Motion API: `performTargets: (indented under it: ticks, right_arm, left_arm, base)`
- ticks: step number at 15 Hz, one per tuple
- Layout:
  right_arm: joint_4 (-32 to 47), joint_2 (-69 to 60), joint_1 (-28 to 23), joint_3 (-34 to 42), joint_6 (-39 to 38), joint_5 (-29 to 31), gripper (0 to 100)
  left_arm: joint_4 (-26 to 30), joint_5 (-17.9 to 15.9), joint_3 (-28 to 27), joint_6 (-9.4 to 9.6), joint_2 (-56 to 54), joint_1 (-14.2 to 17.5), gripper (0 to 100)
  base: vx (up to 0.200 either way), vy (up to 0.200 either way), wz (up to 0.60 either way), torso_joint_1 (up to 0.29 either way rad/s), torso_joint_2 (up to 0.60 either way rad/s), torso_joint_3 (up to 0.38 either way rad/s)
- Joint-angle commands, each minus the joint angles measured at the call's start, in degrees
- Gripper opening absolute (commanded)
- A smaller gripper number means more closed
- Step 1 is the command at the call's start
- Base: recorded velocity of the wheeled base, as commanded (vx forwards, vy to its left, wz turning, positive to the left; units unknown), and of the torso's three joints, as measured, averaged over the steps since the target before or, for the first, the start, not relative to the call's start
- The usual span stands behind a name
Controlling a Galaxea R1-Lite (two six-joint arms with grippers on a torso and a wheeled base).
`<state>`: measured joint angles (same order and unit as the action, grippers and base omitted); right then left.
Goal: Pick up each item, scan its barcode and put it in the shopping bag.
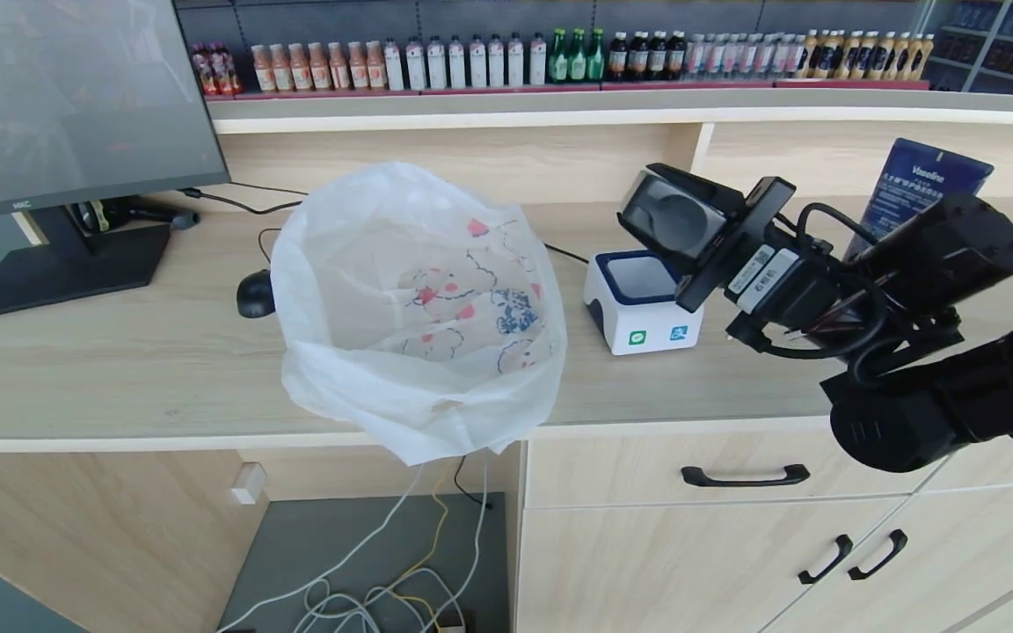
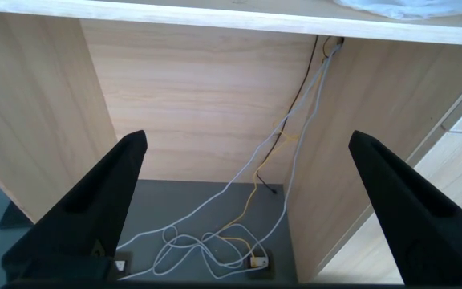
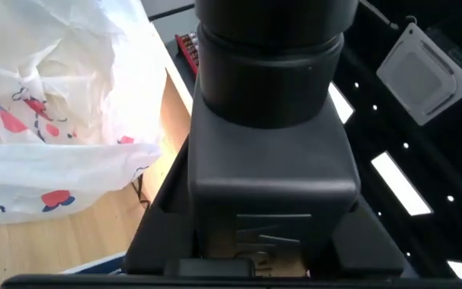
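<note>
The right gripper [image 1: 735,251] is clamped on a black container [image 1: 672,211], held tilted over the white barcode scanner [image 1: 638,308] — probably to turn its code toward the window. The shopping bag [image 1: 419,308] stands open beside the scanner, ready to receive it. The left gripper [image 2: 247,144] hangs below the counter's edge, spread wide and empty — seemingly parked. The light wood counter [image 1: 120,369] also carries a monitor [image 1: 67,97] and a mouse [image 1: 254,294]; a row of drink bottles [image 1: 559,57] stands behind.
</note>
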<state>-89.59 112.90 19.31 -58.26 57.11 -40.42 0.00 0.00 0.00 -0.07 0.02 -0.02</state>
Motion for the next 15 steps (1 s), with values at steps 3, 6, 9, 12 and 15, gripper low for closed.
performTargets:
  ticks: [3, 6, 9, 12, 15]
  right_arm:
    - [-0.41, 5.14, -1.2, -2.56, 1.6, -4.22, 0]
    - [-0.41, 6.46, -1.12, -2.65, 2.92, -5.37, 0]
    - [-0.41, 7.86, -1.12, -2.47, 4.23, -6.95, 0]
    - [-0.41, 8.3, -1.12, -2.91, 4.15, -7.12, 0]
    - [-0.41, 8.83, -1.12, -3.0, 4.15, -7.12, 0]
  left_arm:
    - [0.0, 0.0, 0.0, -0.01, -0.02, 0.02, 100]
    - [0.0, 0.0, 0.0, -0.01, -0.02, 0.02, 100]
    - [0.0, 0.0, 0.0, -0.01, -0.02, 0.02, 100]
    - [0.0, 0.0, 0.0, -0.01, -0.02, 0.02, 100]
    - [0.0, 0.0, 0.0, -0.01, -0.02, 0.02, 100]
  base:
    - [0.0, 0.0, 0.0, 0.0, 0.0, 0.0]
    - [0.0, 0.0, 0.0, 0.0, 0.0, 0.0]
    - [0.0, 0.0, 0.0, 0.0, 0.0, 0.0]
    - [0.0, 0.0, 0.0, 0.0, 0.0, 0.0]
    - [0.0, 0.0, 0.0, 0.0, 0.0, 0.0]
